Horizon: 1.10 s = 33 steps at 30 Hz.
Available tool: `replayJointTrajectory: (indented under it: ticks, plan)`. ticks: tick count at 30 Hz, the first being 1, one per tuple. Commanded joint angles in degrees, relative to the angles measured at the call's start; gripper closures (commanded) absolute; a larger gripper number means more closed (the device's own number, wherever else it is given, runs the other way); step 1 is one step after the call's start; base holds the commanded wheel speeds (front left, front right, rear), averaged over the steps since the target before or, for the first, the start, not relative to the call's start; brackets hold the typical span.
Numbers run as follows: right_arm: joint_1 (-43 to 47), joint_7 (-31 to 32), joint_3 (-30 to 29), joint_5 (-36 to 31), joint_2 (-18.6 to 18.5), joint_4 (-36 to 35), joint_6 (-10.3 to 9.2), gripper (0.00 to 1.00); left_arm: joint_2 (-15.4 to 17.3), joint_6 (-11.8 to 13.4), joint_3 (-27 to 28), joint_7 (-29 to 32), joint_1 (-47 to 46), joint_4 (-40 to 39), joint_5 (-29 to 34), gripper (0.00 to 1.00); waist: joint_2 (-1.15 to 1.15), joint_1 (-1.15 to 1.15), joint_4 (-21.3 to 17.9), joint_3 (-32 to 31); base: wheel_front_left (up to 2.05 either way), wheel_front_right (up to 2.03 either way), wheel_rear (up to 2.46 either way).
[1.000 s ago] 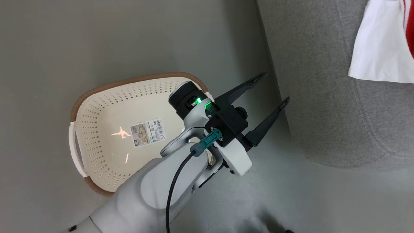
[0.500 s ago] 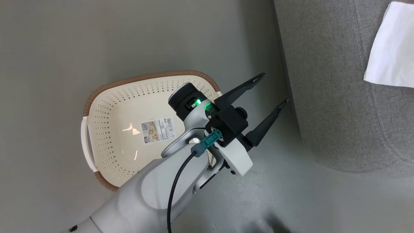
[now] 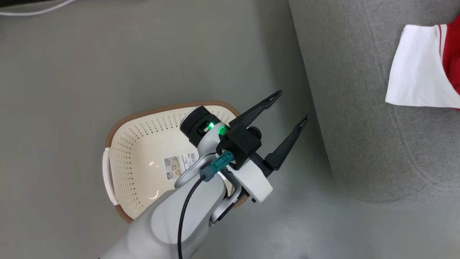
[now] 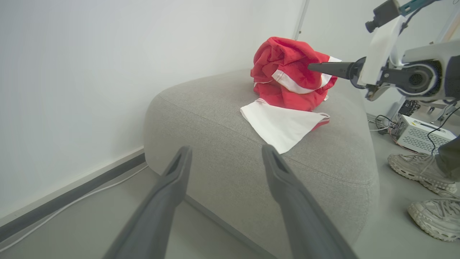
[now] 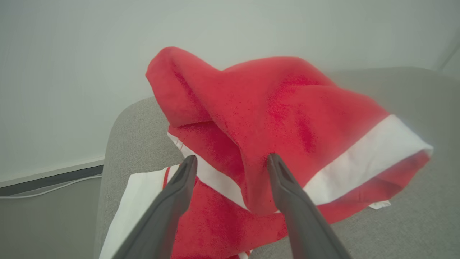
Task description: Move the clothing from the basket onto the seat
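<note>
On large grey fabric sofa (image 4: 215,118): bright red-and-white soft garments (image 4: 284,72) heaped, per task; oval cream perforated plastic basket (image 3: 125,151) empty. Left end effector (image 3: 291,105), right end effector (image 5: 233,159) spread wide, unloaded.

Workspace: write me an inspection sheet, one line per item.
Surface: grey floor; the basket stands on it beside the seat.
Job's things: clothing piled on the seat; no clothing in the basket's visible part, label sticker on its base.
Clutter: nothing seen.
Grippers: left gripper open, over the gap between basket and seat; right gripper open, at the clothing.
Cables: black cable along the left arm; white cable at the wall's foot.
Surroundings: white wall, a person's shoes, a white box with wires.
</note>
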Motion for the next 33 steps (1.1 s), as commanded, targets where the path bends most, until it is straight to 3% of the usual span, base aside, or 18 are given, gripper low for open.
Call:
replayJointTrajectory:
  ticks: [1, 17, 27, 33]
  plan:
    - [3.1, -0.3, 1.2, 0.4, -1.6, -2.0, 0.14, 0.0, -0.1, 0.0, 2.1, -0.3, 1.3, -1.8, -0.4, 0.0, 0.0, 0.0, 0.3, -1.9, 0.0, 0.0, 0.0]
    - [8.6, -0.3, 6.7, -1.1, 3.3, -10.8, 0.14, 0.0, -0.1, 1.5, 13.3, -0.3, 12.6, -3.0, 2.0, 0.0, 0.0, 0.0, 4.4, -14.1, 0.0, 0.0, 0.0]
    - [13.9, -0.3, 9.0, -5.9, 5.7, -15.0, 0.14, 0.0, -0.1, 2.4, 23.9, -0.3, 21.0, -2.1, 5.9, 0.0, 0.0, 0.0, 9.1, -22.3, 0.0, 0.0, 0.0]
    - [18.5, -0.3, 8.9, -9.2, 10.0, -18.3, 0.14, 0.0, 0.5, 3.0, 32.2, -0.3, 27.5, -1.5, 8.9, 0.0, 0.0, 0.0, 10.6, -27.7, 0.0, 0.0, 0.0]
